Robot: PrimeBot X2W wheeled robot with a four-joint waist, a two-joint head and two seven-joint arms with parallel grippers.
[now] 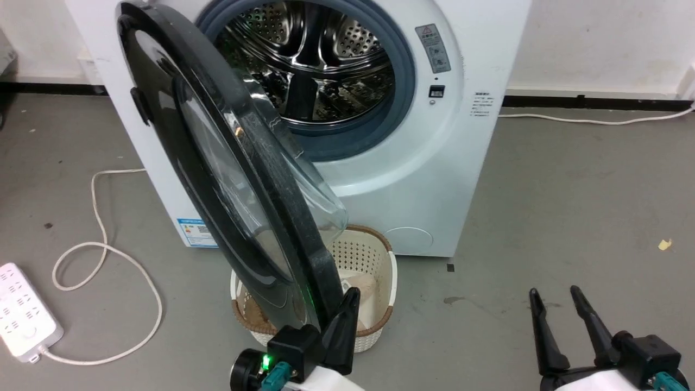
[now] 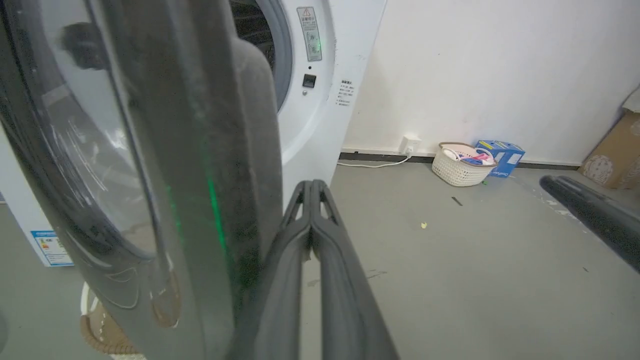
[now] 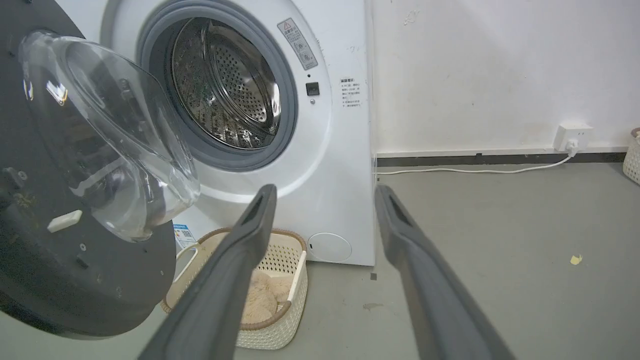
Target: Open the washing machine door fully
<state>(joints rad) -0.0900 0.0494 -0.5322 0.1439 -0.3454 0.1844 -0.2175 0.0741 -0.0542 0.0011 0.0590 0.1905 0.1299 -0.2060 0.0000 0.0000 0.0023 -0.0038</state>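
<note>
The white washing machine (image 1: 434,163) stands ahead with its steel drum (image 1: 315,60) exposed. The washing machine door (image 1: 179,141), glossy black with a bulging glass bowl (image 3: 115,140), is swung out toward me, roughly square to the machine's front. My left gripper (image 1: 352,296) is shut with nothing held, and its fingers (image 2: 311,200) lie close along the inner side of the door's (image 2: 150,175) free rim, near its lower end. My right gripper (image 1: 559,298) hangs open at the lower right, well clear of the door (image 3: 75,280). Its fingertips (image 3: 265,195) point at the machine's front.
A cream basket (image 1: 374,260) holding something beige sits on the floor under the door. A power strip (image 1: 21,309) and looped cable (image 1: 103,244) lie at the left. By the far wall are another basket (image 2: 462,165), a blue box (image 2: 500,155) and a cardboard box (image 2: 615,155).
</note>
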